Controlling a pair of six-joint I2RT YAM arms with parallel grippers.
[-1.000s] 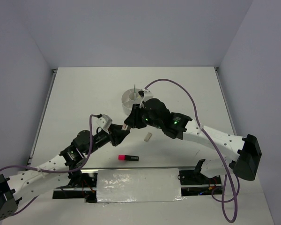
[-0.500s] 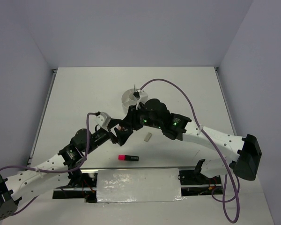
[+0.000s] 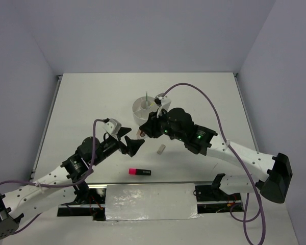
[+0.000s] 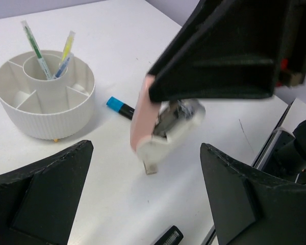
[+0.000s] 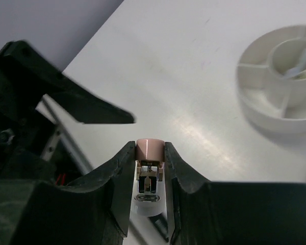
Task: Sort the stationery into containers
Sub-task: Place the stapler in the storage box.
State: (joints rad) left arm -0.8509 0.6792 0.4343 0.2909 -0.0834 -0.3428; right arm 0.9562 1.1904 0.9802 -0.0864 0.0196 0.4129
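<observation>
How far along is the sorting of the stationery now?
Done: a few thin pens stand in the centre compartment of the white cup. In hand: the right gripper clamps a small pink-and-white item; the left gripper is open and empty. Left: the pink highlighter, blue highlighter and small eraser lie on the table.

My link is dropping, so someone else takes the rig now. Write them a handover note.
Right hand: shut on a pink-and-white mini stapler, held above the table.
Left hand: open, empty, facing it.
Done: thin pens stand in the divided white cup, centre well.
Left: the stapler; blue highlighter beside the cup; pink highlighter near the table's front edge; small tan block.
</observation>
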